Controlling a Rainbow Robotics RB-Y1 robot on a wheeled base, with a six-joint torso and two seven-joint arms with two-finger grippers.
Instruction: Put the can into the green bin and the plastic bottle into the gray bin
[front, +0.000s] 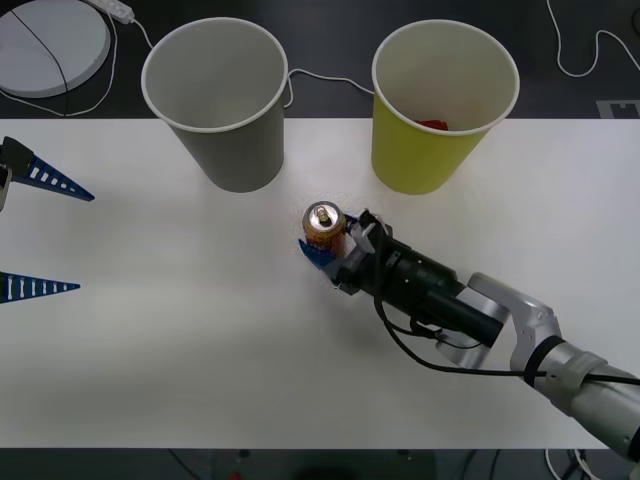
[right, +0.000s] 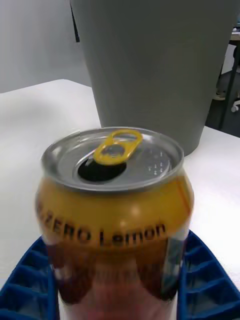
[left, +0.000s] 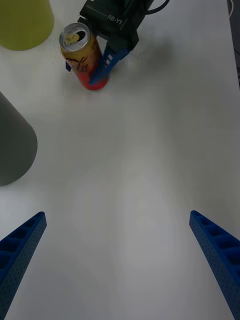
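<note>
**Right Gripper Closes on Can Between Two Bins**

The right gripper (front: 327, 243) has its blue fingers (left: 102, 67) pressed against either side of the can (front: 324, 224), which stands upright on the white table (front: 200, 350), near the centre and just on the near side of the two cups. The gray bin (front: 222, 105) stands at far left and the green bin (front: 437, 115) at far right, something red already inside it. The left gripper (left: 120, 260) waits wide open and empty at the table's left edge. The hold looks low on the can's body, so a quick lift could tip it. The can's mouth is open, and any liquid left inside could spill onto the table.
</note>
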